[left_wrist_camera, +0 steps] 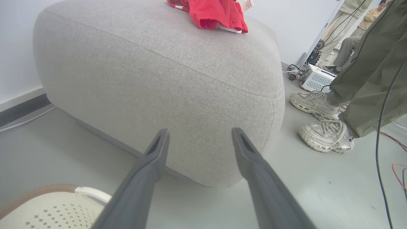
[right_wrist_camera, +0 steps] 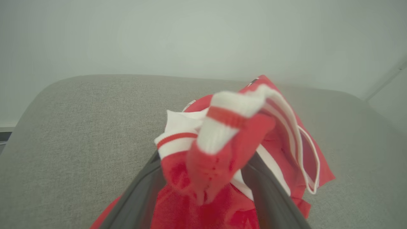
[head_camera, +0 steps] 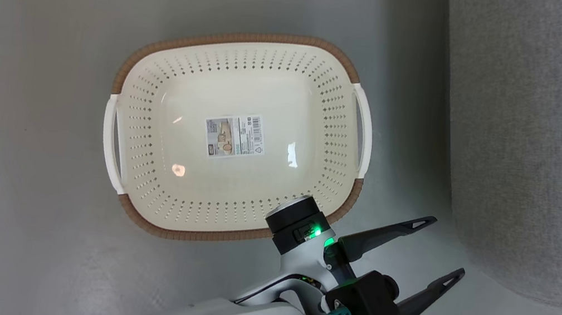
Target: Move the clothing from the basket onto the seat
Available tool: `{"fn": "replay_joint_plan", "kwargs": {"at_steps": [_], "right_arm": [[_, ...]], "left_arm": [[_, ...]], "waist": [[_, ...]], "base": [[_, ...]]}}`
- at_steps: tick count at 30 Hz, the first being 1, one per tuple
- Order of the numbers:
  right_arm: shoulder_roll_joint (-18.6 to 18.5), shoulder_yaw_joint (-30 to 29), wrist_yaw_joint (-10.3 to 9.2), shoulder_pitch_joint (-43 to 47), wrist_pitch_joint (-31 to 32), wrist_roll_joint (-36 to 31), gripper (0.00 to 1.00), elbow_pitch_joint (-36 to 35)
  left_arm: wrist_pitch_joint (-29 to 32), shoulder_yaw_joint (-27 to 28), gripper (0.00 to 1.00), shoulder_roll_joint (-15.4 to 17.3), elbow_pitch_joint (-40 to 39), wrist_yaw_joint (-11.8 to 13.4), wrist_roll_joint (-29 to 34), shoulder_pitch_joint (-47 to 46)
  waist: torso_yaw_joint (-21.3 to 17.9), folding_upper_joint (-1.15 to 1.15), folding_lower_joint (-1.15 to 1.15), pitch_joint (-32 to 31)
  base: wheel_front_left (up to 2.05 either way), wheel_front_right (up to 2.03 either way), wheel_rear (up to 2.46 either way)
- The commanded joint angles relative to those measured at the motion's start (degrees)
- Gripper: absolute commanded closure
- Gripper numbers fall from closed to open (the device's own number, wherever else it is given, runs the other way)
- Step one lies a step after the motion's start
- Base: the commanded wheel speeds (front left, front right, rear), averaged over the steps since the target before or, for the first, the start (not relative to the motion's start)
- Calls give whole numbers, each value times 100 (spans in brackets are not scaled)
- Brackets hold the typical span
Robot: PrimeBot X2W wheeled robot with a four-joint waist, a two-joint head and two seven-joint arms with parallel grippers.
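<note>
Right gripper (right_wrist_camera: 203, 157) has its fingers spread wide, released. The blurry red-and-white clothing (right_wrist_camera: 222, 152) is bunched loose between them on top of the grey sofa (right_wrist_camera: 79, 127), toward its far edge by the wall, with plenty of bare cushion either side. Left gripper (left_wrist_camera: 198, 135) is spread open too and holds nothing. It sits well above the floor (head_camera: 16, 82), in the gap between the sofa's rounded corner and the basket (head_camera: 254, 40) rim. Someone's shoes (left_wrist_camera: 321, 133) stand just past that corner.
</note>
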Motion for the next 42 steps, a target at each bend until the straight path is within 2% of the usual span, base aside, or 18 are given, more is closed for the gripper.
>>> {"fn": "replay_joint_plan", "kwargs": {"at_steps": [1,11,21,27,32,42], "right_arm": [[-253,22,7,566,-28,17,0,-256],[10,-324,7,1656,-28,-307,0,-1392],[359,-632,7,2499,-28,-592,0,-2780],[542,-597,7,2883,-28,-685,0,-3443],[792,-621,7,3185,-28,-632,0,-3721],[1406,-542,7,3787,-28,-989,0,-3715]], "left_arm": [[-19,63,0,-72,-188,79,-33,-87],[-19,219,0,-72,-187,195,-180,121],[-19,887,0,-72,-234,93,6,834],[-19,1491,0,-72,-119,-121,289,1323],[-19,2156,0,-42,-39,-350,537,1746],[-19,3836,0,462,-548,-327,1010,2910]], "waist": [[-29,0,0,-160],[39,0,0,-864],[385,0,0,-1830],[609,0,0,-2307],[796,0,0,-2669],[1028,0,0,-3296]], "base": [[0,0,0],[0,0,0],[0,0,0],[0,0,0],[0,0,0],[0,0,0]]}}
